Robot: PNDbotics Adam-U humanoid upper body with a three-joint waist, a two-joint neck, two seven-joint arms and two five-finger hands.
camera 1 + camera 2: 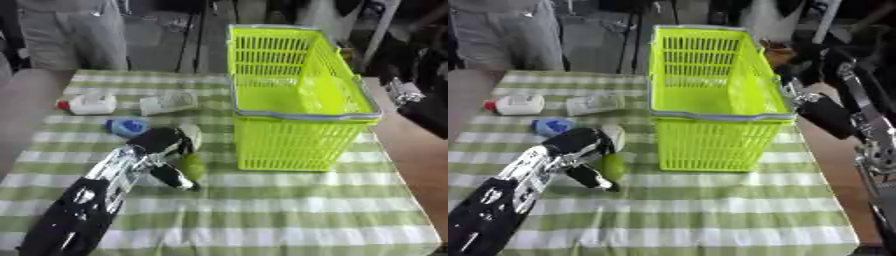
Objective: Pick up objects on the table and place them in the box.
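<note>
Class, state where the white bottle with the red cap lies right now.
The white bottle lies on its side at the table's far left, left of the clear bottle and beyond the blue object.

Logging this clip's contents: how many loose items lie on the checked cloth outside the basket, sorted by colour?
White bottle with red cap: 1
Clear bottle: 1
Blue item: 1
Yellow-green round item, under the left hand: 1
Total: 4
The lime basket is not counted.
</note>
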